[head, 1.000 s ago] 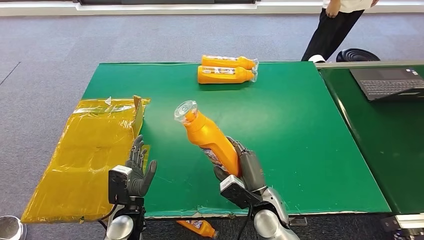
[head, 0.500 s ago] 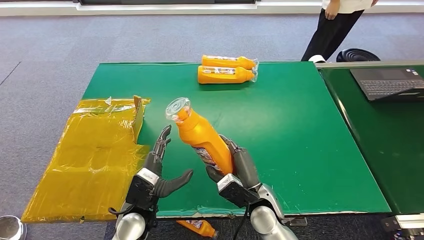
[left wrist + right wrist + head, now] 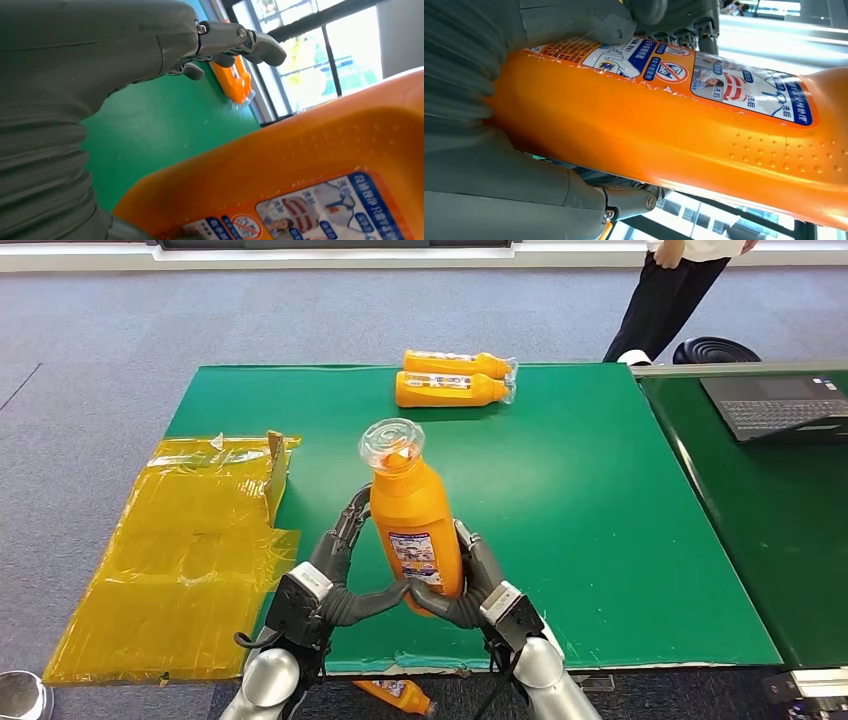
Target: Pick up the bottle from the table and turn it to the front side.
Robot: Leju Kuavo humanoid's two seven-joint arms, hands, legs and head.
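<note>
Standing nearly upright above the near edge of the green cloth-covered counter (image 3: 600,500), the tall orange plastic detergent bottle with a clear cap (image 3: 412,530) is off the surface, its long axis running from base at 6 o'clock to cap at 12 o'clock with only a slight lean. The right hand (image 3: 478,585) grips its lower body from about 4 o'clock, dark fingers (image 3: 440,608) curled around the base and against the printed label; the right wrist view shows the thumb and fingers (image 3: 614,200) clamped on opposite faces of the bottle. The left hand (image 3: 335,575) sits at about 8 o'clock of the bottle, fingers spread, its upper fingers (image 3: 350,525) reaching along the bottle's side and the thumb pointing toward the base. Whether they press the plastic or only lie just beside it I cannot tell; in the left wrist view the fingertips (image 3: 250,42) are parted with the orange wall close by. Both hands are about equally near, one on each side, so a twist about the upright axis looks like the move that would bring the front face round. Farther off, at 12 o'clock, two more orange bottles (image 3: 455,378) lie on their sides near the counter's far edge. At 9 o'clock a crumpled yellow plastic sheet (image 3: 190,550) drapes over the counter's side.
</note>
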